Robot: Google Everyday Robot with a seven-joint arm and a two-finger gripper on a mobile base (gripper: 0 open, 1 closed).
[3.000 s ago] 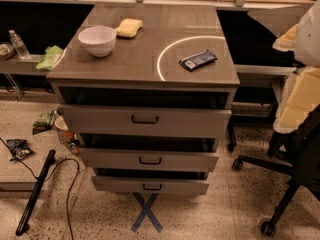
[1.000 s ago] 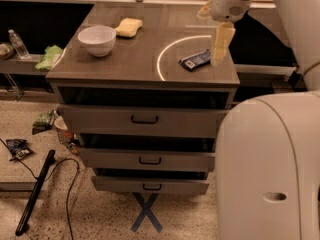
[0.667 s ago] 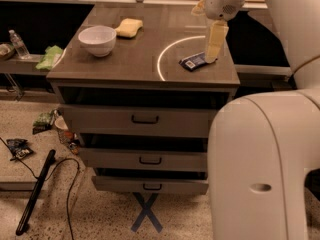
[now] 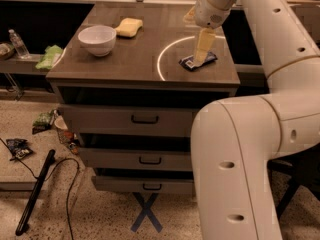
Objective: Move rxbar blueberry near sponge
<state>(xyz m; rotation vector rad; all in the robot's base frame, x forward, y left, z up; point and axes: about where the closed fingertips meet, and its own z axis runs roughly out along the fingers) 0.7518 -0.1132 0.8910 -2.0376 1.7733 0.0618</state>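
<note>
Lying flat inside the white ring (image 4: 161, 59) marked on the tabletop (image 4: 135, 59), the rxbar blueberry (image 4: 211, 58) sits at the near edge, directly under our tool (image 4: 200, 60), which hangs down onto it; the tool stands fully open. We judge the grasp works best across the bar's narrow width, seated low, before carrying it across to the sponge (image 4: 129, 27) just beside the white bowl (image 4: 97, 39), well apart for now.
</note>
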